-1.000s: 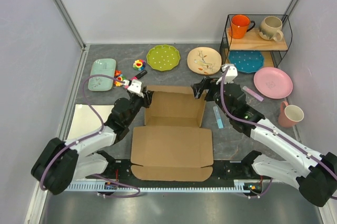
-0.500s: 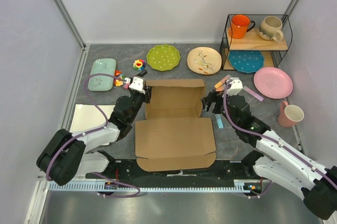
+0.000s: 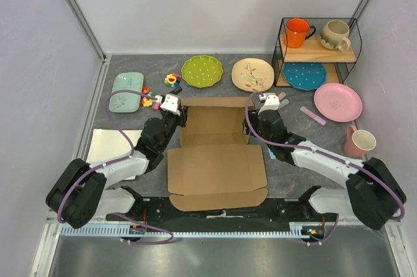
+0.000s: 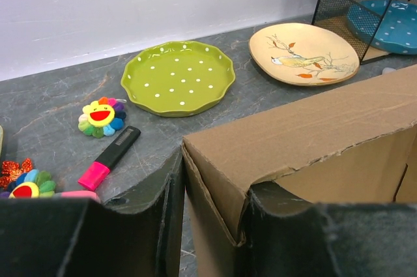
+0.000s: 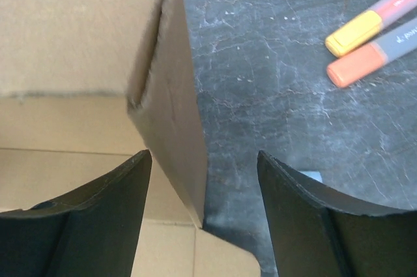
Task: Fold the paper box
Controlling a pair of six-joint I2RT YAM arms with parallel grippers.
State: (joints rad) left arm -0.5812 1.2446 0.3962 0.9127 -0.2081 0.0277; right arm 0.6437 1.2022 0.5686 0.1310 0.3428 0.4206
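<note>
Found table (image 3: pixel 326 130) carrying box (image 3: pixel 216 127) at its centre, with plates (image 3: pixel 202 71) ranged along far side. Noted box part-folded: lid panel (image 3: pixel 216 169) lay flat toward near edge, and tray half beyond it stood with back and side walls raised. Judged securing of side walls to be the step in hand, since neither looked locked and both appeared to need support to stay upright.

Located left gripper (image 4: pixel 208 186) at tray's far left corner. Saw jaws clamped on box wall there, cardboard pinched and creased between them. Judged that grip a brace, keeping corner square while opposite side was worked.

Located right gripper (image 5: pixel 203 166) at far right corner, astride right wall (image 5: pixel 179 133). Saw jaws apart, one finger (image 5: pixel 85 218) inside tray and the other (image 5: pixel 313 218) outside over bare table, with clear gap on outer side. Judged no grip made there yet, so closing on wall seemed the likely next move.

Noted markers (image 5: pixel 365 42) on table outside right wall, near enough to snag on a wide outward swing.
</note>
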